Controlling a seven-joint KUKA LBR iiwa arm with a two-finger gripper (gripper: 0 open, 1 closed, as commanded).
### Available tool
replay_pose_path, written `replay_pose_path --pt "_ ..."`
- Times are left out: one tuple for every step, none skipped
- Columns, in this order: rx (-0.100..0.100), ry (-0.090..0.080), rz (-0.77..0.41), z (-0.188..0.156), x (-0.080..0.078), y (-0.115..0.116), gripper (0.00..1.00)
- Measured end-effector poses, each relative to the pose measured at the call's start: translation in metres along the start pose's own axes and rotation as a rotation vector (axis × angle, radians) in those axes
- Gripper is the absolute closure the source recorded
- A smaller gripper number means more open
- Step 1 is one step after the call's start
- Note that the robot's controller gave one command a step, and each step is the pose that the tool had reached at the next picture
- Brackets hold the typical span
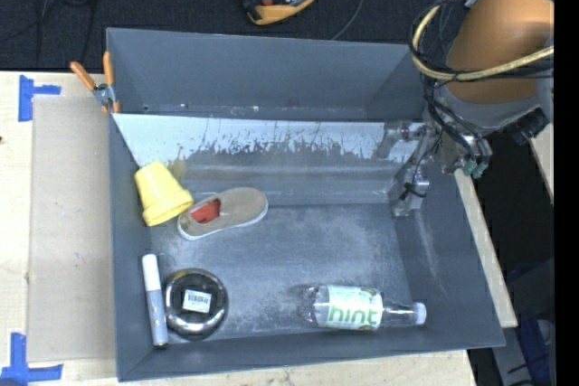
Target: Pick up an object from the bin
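Observation:
My gripper (409,193) hangs low at the bin's right side, close to the right wall and above bare floor. Nothing lies directly under it. The nearest thing is a clear plastic bottle (357,307) with a green "hint" label, lying on its side near the front wall, below and left of the gripper. A grey slip-on shoe (223,211) with a red insole lies further left, around the bin's middle left.
A yellow cup (161,193) lies tipped over against the shoe's left end. In the front left corner lie a white marker (154,298) and a round black tin (194,303) with a white label. The arm reaches in over the right rim.

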State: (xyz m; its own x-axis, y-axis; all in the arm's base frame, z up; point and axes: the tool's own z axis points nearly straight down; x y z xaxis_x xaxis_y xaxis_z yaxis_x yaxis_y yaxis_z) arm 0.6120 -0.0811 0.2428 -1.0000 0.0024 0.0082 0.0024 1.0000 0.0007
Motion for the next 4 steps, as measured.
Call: replay_pose_path --pt "-0.002 -0.004 0.18 -0.029 0.005 0.05 0.0" --pt "-0.004 0.003 0.085 0.045 -0.001 0.146 0.0" --pt "-0.006 0.009 -0.295 0.115 0.0 0.2 0.0" --pt "-0.002 0.007 -0.43 0.174 0.002 0.264 0.0"
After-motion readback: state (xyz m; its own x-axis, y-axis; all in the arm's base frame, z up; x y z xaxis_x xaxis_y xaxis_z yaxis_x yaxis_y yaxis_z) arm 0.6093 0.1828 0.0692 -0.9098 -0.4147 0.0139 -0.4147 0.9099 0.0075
